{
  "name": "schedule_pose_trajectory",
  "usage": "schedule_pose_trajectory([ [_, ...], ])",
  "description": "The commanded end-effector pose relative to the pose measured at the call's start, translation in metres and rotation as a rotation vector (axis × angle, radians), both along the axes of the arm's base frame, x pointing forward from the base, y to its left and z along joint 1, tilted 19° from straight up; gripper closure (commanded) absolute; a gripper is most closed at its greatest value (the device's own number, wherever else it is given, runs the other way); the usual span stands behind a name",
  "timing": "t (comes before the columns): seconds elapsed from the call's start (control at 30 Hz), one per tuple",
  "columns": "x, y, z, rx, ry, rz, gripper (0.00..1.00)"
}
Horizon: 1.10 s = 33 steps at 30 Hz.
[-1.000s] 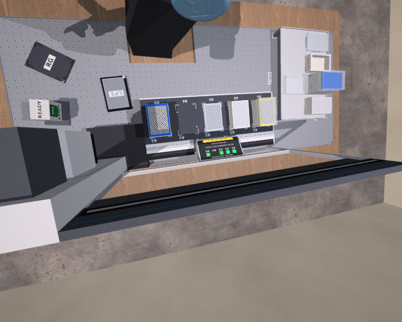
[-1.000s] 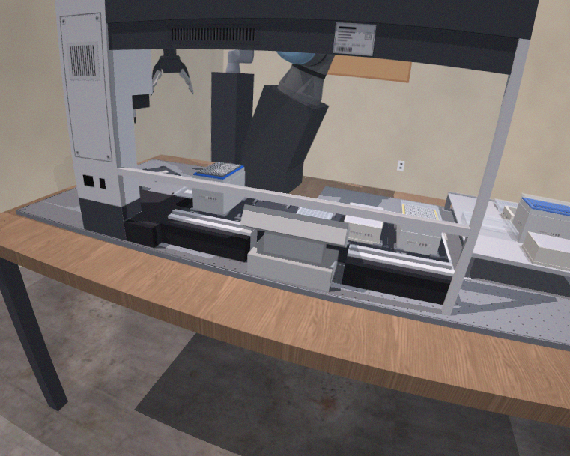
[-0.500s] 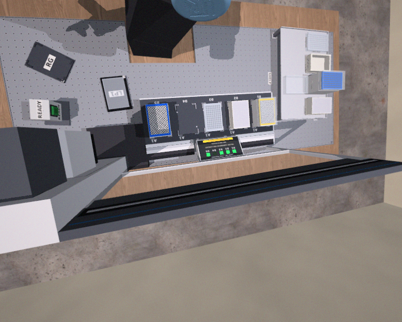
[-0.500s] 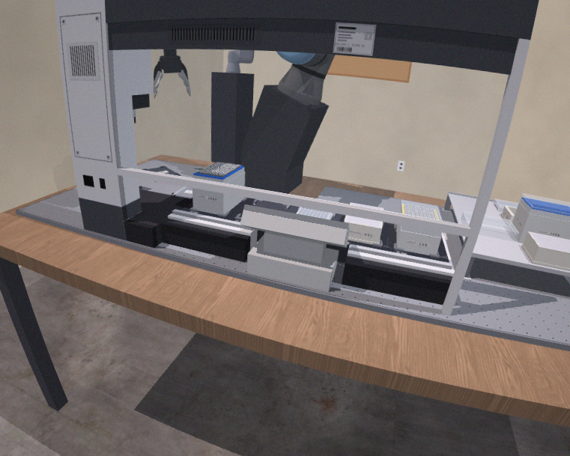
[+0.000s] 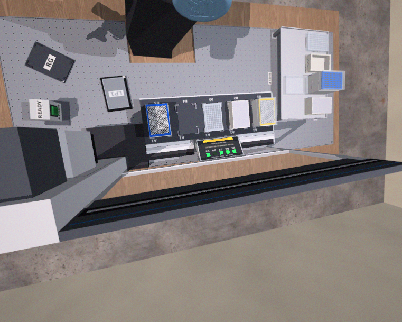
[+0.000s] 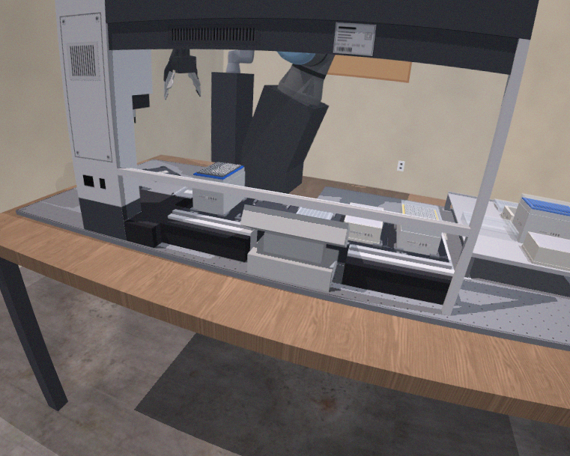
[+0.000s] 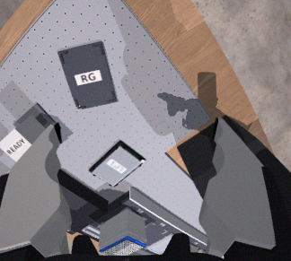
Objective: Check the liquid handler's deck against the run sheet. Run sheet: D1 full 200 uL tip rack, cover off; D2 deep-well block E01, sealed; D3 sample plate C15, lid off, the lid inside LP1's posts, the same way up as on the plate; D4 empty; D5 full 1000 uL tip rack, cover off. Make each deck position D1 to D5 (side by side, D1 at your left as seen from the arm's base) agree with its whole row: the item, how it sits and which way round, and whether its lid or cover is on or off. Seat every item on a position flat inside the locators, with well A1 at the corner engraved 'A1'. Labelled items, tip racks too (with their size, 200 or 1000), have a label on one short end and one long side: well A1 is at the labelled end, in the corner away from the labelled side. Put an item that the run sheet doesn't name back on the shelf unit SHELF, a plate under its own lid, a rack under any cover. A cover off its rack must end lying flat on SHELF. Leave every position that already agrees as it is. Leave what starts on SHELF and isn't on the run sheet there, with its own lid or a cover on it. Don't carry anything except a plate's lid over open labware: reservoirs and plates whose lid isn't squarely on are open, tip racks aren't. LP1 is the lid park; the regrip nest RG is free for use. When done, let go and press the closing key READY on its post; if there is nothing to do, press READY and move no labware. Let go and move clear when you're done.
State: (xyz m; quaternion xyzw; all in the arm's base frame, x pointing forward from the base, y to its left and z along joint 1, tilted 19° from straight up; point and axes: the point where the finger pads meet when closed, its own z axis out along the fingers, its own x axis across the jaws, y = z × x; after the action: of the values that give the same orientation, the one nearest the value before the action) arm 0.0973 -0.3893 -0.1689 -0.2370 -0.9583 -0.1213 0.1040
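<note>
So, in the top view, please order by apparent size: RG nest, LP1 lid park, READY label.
1. RG nest, slightly the largest.
2. LP1 lid park, close to RG; the ranking is unsure.
3. READY label, clearly the smallest.

A wooden bench (image 6: 244, 319) with a curved front edge stands on dark, slanted legs (image 6: 25, 335). The floor (image 6: 107, 355) beneath is mottled grey concrete, with a darker rectangular patch (image 6: 264, 405) under the bench. Plain beige walls (image 6: 437, 121) close the room behind, and a small white wall socket (image 6: 400, 165) sits low on the back wall. Light is even, casting soft shadows.
</note>
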Motion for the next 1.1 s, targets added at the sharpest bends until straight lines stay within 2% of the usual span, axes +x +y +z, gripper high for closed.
schedule_pose_trajectory([
  [0.0,0.004,0.024,0.012,0.0,-0.047,0.112,0.18],
  [0.97,0.024,0.149,0.059,0.055,-0.224,0.62,0.18],
  [1.07,0.024,0.154,0.061,0.057,-0.231,0.637,0.18],
])
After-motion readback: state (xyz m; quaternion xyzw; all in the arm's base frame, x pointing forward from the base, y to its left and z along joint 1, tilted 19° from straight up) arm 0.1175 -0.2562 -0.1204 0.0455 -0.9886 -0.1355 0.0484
